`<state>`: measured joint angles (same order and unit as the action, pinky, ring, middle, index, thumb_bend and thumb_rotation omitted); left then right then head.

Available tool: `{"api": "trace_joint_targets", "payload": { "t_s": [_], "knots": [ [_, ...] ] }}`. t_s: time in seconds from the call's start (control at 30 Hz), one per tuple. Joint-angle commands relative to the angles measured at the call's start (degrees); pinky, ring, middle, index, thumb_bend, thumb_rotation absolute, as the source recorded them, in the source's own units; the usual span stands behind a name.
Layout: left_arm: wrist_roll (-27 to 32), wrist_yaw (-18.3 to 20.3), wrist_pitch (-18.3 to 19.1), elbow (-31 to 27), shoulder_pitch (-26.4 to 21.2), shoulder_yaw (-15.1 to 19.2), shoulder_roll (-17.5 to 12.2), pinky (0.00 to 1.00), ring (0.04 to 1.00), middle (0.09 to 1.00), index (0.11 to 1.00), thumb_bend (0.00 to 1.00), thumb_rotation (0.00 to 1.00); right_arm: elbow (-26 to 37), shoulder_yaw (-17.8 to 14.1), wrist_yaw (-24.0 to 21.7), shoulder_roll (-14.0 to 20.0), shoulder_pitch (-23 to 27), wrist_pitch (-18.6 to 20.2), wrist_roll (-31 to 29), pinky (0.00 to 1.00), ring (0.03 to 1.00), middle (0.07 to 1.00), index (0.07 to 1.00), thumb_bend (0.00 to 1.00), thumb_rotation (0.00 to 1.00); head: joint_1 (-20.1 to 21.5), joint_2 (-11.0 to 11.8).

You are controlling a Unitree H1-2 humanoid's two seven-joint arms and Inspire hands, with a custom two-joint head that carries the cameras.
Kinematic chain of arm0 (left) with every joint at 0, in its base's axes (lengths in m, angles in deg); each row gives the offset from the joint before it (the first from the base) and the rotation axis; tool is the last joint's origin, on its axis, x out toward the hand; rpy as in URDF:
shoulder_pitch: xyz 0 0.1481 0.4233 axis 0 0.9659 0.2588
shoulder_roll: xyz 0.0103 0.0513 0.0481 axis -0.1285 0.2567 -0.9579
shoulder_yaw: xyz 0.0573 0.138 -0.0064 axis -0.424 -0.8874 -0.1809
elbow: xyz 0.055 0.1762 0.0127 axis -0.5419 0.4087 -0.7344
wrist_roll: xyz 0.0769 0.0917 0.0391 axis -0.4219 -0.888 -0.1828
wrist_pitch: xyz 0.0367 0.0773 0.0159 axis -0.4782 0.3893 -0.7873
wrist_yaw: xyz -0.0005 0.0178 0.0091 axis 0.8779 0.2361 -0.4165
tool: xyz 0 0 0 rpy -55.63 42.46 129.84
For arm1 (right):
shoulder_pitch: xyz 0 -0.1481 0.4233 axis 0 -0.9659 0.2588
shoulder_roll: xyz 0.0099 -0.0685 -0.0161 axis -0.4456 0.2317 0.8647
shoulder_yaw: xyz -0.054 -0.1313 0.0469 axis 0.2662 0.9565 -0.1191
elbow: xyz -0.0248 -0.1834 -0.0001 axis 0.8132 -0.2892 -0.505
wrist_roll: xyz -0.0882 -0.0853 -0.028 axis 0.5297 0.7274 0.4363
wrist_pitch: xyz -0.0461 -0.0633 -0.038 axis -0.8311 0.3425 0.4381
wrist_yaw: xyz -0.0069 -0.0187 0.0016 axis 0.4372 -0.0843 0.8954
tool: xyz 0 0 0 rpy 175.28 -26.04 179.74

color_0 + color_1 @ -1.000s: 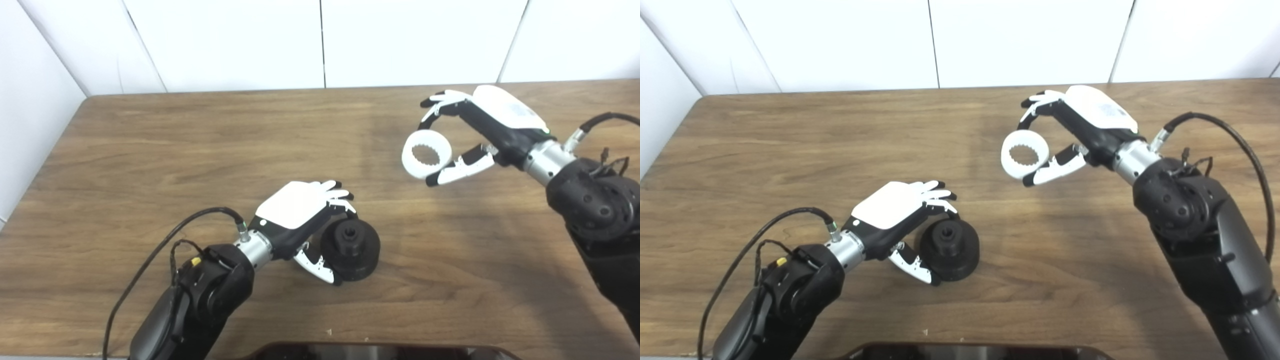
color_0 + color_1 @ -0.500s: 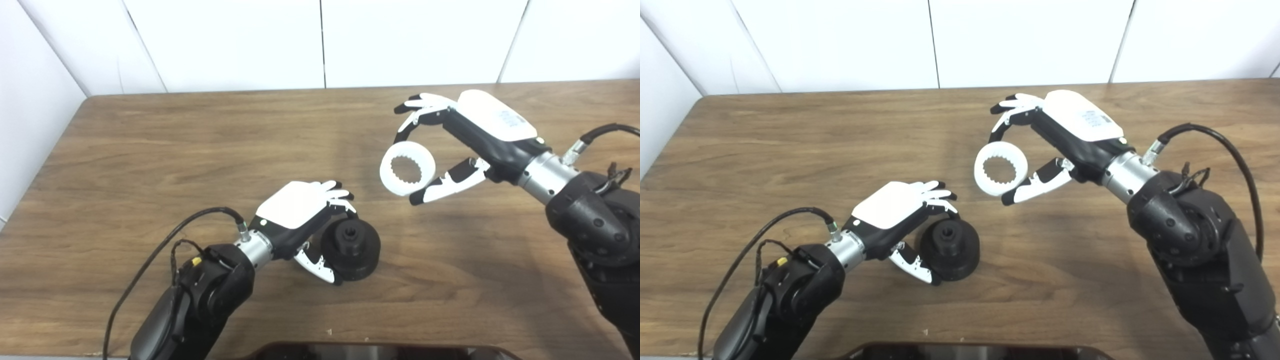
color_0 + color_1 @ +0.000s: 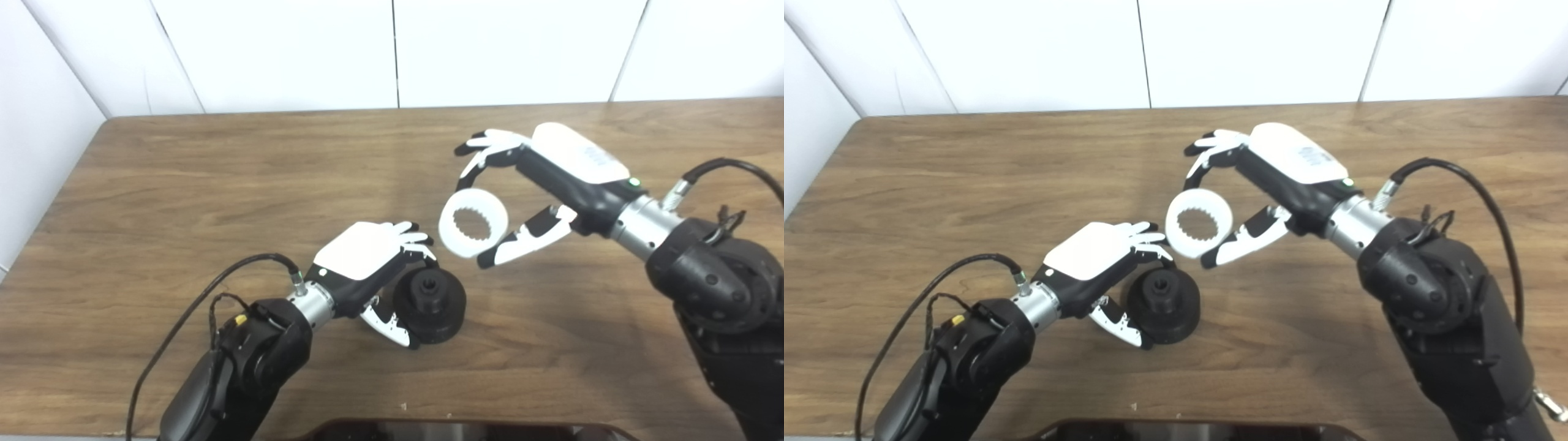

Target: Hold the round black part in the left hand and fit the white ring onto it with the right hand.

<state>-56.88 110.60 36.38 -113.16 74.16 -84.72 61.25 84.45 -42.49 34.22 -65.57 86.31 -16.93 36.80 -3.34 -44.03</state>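
**Ring closes in on the black part**

Our right hand [image 3: 551, 184] has carried the white ring [image 3: 473, 222] leftward, and it now hangs just above and right of our left fingers [image 3: 411, 236]. We pinch the ring between fingers and thumb. Our left hand [image 3: 367, 257] clasps the round black part [image 3: 430, 298], resting on the counter [image 3: 184, 184].

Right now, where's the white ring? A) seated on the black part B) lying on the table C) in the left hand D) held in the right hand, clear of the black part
D: the right hand pinches the white ring up and to the right of the round black part, which the left hand grips on the table; a gap shows between ring and part.
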Motion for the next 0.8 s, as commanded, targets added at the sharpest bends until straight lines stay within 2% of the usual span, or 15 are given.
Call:
{"api": "trace_joint_targets", "payload": {
  "t_s": [0.0, 0.37, 0.77],
  "knots": [
    [-1.2, 0.4, -0.2, 0.28, -1.39, 0.26, -0.48, 0.94, 0.968, 0.908, 0.654, 0.78, 0.27, 1.72, -0.18, 0.4, -0.18, 1.48, -0.78, 0.1, 0.8, 0.932, 0.862, 0.608, 0.76, 0.29, -0.08, -0.15],
    [-1.66, 0.78, -0.04, 0.17, -1.65, 0.18, -0.27, 0.94, 0.972, 0.911, 0.658, 0.78, 0.28, -0.52, 2.37, 0.61, -0.77, -0.79, -2.62, -0.2, 0.8, 0.933, 0.863, 0.61, 0.75, 0.33, -0.04, -0.37],
    [-1.49, 1.15, -0.2, -0.54, -1.28, 0.69, -0.43, 0.94, 0.966, 0.908, 0.659, 0.78, 0.28, -2.27, 4.24, 0.84, -1.49, -2.37, -3.17, 0.37, 0.82, 0.952, 0.872, 0.616, 0.75, 0.32, 0.1, -0.83]
  ]
}}
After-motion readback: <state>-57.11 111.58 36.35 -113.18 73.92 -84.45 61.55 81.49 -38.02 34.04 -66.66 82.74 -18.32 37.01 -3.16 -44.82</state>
